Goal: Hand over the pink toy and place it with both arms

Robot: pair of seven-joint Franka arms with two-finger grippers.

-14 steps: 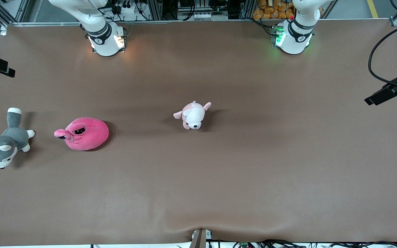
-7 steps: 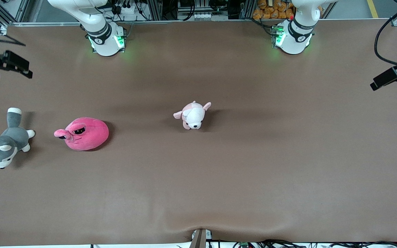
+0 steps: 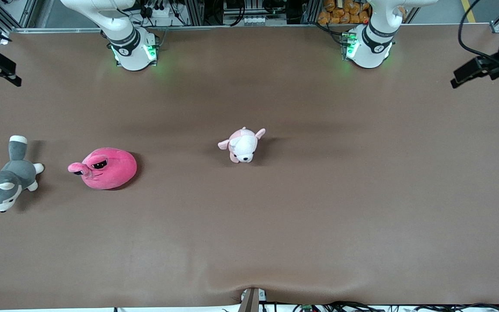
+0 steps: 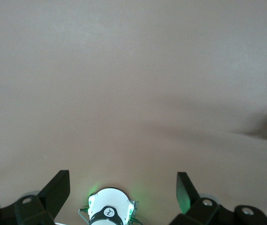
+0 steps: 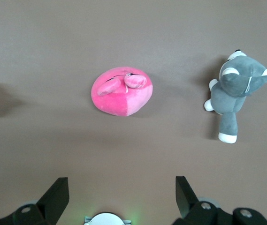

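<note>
1. The pink toy [image 3: 104, 168] lies on the brown table [image 3: 301, 216] toward the right arm's end; its snout and half-lidded eyes face the husky; nothing touches it.
2. The grey-and-white husky plush [image 3: 6, 182] lies at the table's edge on the right arm's end, near the pink toy but apart from it.
3. The pale pink-and-white puppy plush [image 3: 243, 145] sits near the middle of the table, well apart from the pink toy and slightly farther from the front camera.
4. The right gripper [image 5: 119, 199] hangs high over the right arm's end of the table; its two black fingers [image 5: 58, 192] stand wide apart with nothing between them; the right wrist view shows the pink toy [image 5: 122, 91] and the husky [image 5: 234, 91] far below it.
5. The left gripper [image 4: 123, 192] hangs high over bare table at the left arm's end; its fingers [image 4: 185, 187] are spread wide and hold nothing; a green-lit arm base [image 4: 109, 212] shows between them.
</note>
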